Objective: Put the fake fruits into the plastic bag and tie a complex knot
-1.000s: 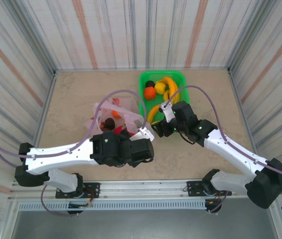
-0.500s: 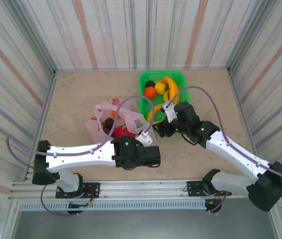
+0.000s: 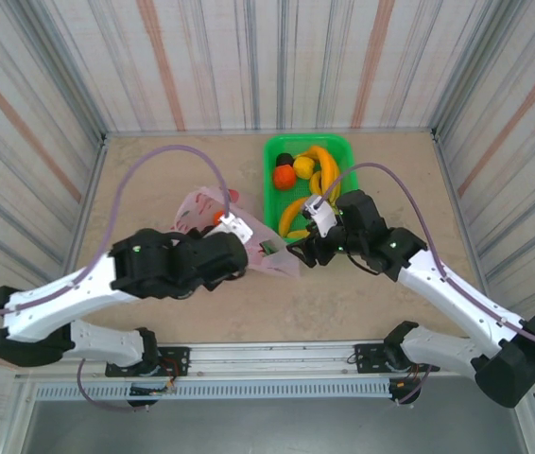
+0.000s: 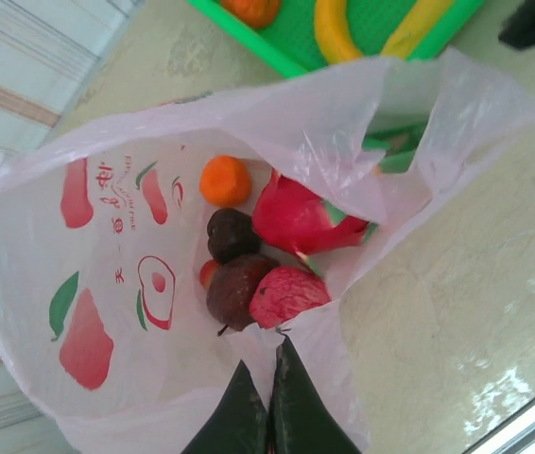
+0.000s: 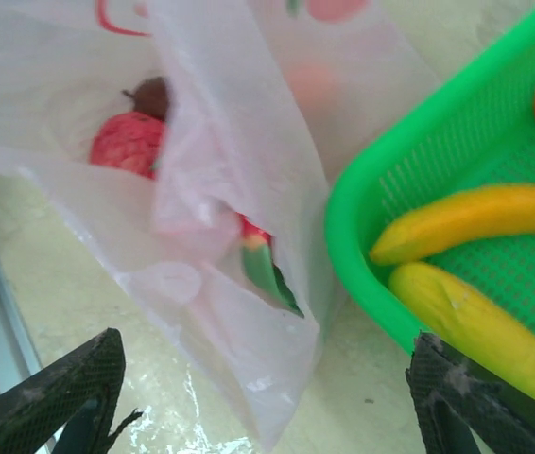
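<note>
**Plastic bag**: thin translucent pink film, crinkled, printed with red and green fruit shapes. It lies slumped on the counter, just left of the green basket, with its edge lapping against the basket's near-left corner. In the top view its long axis runs diagonally from far-left to near-right. The drawn-out end points toward the right gripper. In the left wrist view the mouth gapes wide toward the camera.

**Inside the bag**, bunched and touching:
- a dragon fruit, glossy pink-red with pointed green scales
- a small orange fruit, rounded with a dull skin
- two dark purple fruits, round and shiny
- a red fruit with a pebbled surface

**Left gripper**: the dark fingers are pressed together, pinching the near rim of the bag. The film pulls taut away from the pinch.

**Right gripper:** the fingers are black with cross-hatched faces and spread wide apart, gripping nothing. They hang over the bag's loose edge and the counter, just beside the basket.

**Basket:** rigid green plastic mesh, rectangular with rounded corners and a raised rim.
- The bananas in it are smooth, yellow and curved. In the top view their long axes run mostly near to far.
- At the far-left end sits an orange-red ball, close against a small dark one and a yellow one.

**Counter:** beige, mottled like stone, with a faint sheen.
</note>
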### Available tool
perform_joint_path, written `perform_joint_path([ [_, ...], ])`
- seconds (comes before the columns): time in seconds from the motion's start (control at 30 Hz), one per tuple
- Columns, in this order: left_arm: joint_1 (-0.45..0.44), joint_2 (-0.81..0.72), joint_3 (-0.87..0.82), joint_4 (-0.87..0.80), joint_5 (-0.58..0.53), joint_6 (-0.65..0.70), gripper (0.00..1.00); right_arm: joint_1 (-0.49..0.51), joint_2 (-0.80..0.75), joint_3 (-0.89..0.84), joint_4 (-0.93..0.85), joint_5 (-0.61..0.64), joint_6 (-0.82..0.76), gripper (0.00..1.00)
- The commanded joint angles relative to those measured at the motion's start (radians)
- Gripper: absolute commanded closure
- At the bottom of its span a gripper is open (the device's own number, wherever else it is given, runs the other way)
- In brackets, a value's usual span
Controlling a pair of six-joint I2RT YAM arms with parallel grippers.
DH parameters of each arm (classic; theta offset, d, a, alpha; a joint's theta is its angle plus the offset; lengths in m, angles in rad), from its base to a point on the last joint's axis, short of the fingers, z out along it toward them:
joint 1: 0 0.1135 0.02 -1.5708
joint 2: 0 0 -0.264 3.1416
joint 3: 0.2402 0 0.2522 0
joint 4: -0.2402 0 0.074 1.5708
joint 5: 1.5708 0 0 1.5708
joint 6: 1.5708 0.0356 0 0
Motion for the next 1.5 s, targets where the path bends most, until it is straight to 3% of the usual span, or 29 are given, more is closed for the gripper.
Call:
perform_joint_path([
  [0.0,0.054,-0.074,-0.060,0.131,0.133,0.105,1.00,0.047,0.029,0.089,-0.098,-0.077,-0.154,0.25],
  [0.1,0.066,-0.108,-0.108,0.179,0.172,0.110,1.00,0.134,0.052,0.122,-0.147,-0.025,-0.261,0.34],
  [0.23,0.066,-0.122,-0.151,0.201,0.210,0.115,1.00,0.228,0.093,0.123,-0.143,-0.012,-0.300,0.55],
  [0.43,0.065,-0.170,-0.248,0.247,0.307,0.139,1.00,0.302,0.181,0.079,-0.053,0.065,-0.167,0.64],
  [0.67,0.065,-0.238,-0.336,0.264,0.440,0.166,1.00,0.377,0.287,0.089,-0.026,0.275,-0.092,0.62],
  [1.03,0.065,-0.310,-0.450,0.328,0.457,0.144,1.00,0.470,0.430,0.079,0.072,0.588,-0.174,0.56],
  [1.47,0.065,-0.376,-0.514,0.354,0.447,0.113,1.00,0.453,0.562,0.100,0.117,0.694,-0.250,0.46],
])
